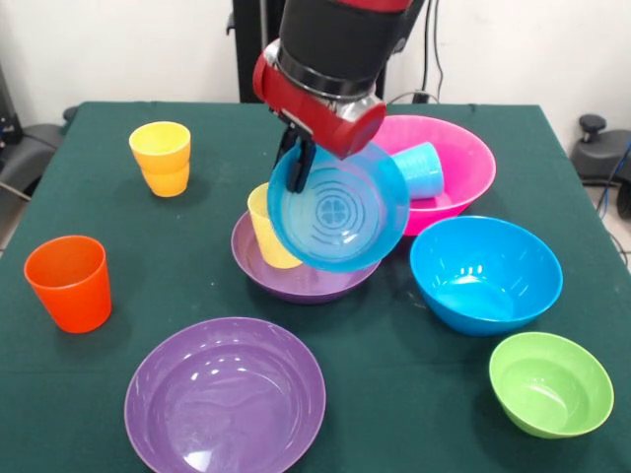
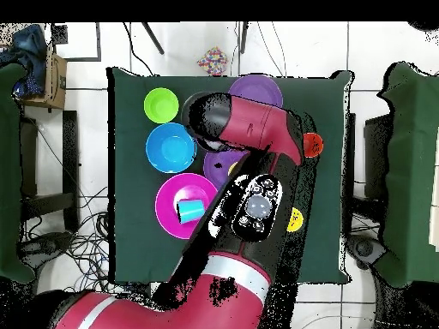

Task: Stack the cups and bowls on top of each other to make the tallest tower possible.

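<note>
My gripper [image 1: 299, 166] is shut on the rim of the small blue bowl [image 1: 340, 209], which hangs tilted with its inside facing the camera. Just below it, a pale yellow cup [image 1: 268, 235] stands inside a purple bowl [image 1: 296, 279]. Behind, the pink bowl [image 1: 463, 163] holds a light blue cup [image 1: 419, 169] lying on its side. Two amber-yellow cups [image 1: 161, 158] are stacked at the back left. An orange cup [image 1: 69, 283] stands at the left. The arm [image 2: 244, 128] hides the gripper in the overhead view.
A big blue bowl [image 1: 485, 271] and a small green bowl [image 1: 549, 382] sit at the front right. A second purple bowl [image 1: 225, 396] lies at the front edge. In the overhead view the green bowl [image 2: 161, 105], blue bowl [image 2: 171, 147] and pink bowl [image 2: 174, 193] line the left side.
</note>
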